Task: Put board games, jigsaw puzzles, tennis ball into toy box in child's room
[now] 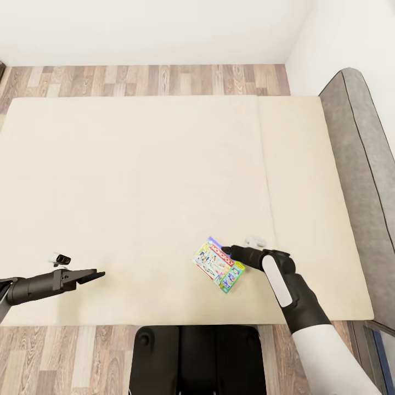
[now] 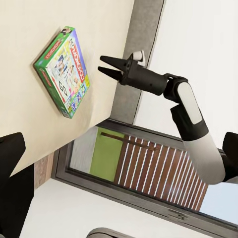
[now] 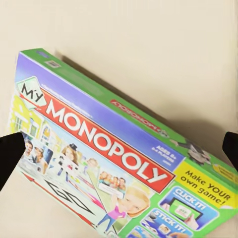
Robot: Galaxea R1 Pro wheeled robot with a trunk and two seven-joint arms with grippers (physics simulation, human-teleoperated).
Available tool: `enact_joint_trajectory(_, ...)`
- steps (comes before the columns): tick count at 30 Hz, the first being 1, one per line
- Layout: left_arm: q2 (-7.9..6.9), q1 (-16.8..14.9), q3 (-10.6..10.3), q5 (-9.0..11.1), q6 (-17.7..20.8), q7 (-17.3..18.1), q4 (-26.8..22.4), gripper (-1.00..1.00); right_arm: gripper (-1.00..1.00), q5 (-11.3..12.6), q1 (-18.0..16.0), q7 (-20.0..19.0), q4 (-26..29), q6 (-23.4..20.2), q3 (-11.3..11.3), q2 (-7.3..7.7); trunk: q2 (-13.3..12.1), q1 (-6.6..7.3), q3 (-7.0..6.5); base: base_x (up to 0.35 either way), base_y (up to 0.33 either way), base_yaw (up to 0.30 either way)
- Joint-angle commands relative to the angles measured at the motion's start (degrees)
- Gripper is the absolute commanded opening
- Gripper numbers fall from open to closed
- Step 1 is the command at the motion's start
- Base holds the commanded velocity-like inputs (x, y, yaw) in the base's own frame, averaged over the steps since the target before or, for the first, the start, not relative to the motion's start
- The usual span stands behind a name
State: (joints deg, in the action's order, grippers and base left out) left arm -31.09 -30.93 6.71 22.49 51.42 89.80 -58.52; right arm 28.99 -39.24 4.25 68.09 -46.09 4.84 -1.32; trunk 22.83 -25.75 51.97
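Right gripper (image 1: 226, 251): hanging just beside the right edge of the Monopoly box. In the left wrist view its fingers are spread with a gap between them, nothing pinched. The box sits just ahead of the tips.
Left gripper (image 1: 100, 272): out over the near left part of the bed, well apart from the box. Honestly can't tell if it's open or closed from these angles, the fingers look like one dark wedge.
Monopoly box (image 1: 219, 265): flat on the bed, turned at an angle, near the front edge. Lid reads "My Monopoly", green sides.
Bed (image 1: 137, 181): big plain cream top.
Headboard (image 1: 362, 164): grey padded, along the right side.
Floor (image 1: 148, 80): wood planks beyond the bed and in front of it.
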Motion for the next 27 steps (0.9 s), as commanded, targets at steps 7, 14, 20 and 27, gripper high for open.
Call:
enact_joint_trajectory(7,-0.02,-0.01,0.05,0.01,0.61,0.20,-0.01,1.00,1.00,0.46,0.47,0.27,-0.11,0.02,-0.08,0.36,0.09,-0.03,0.07,0.000,0.000,0.000)
enact_joint_trajectory(14,-0.02,-0.01,0.06,0.01,0.61,0.20,-0.01,1.00,1.00,0.43,0.61,0.20,-0.14,0.03,-0.09,0.49,0.09,-0.03,0.44,0.000,0.000,0.000)
enact_joint_trajectory(20,-0.02,-0.01,0.12,0.01,0.61,0.20,-0.01,1.00,1.00,0.45,0.72,0.15,-0.15,0.04,-0.09,0.62,0.09,-0.03,0.97,0.000,0.000,0.000)
enact_joint_trajectory(27,-0.02,-0.01,0.20,0.01,0.61,0.20,-0.01,1.00,1.00,0.46,0.79,0.12,-0.15,0.04,-0.09,0.70,0.09,-0.03,1.62,0.000,0.000,0.000)
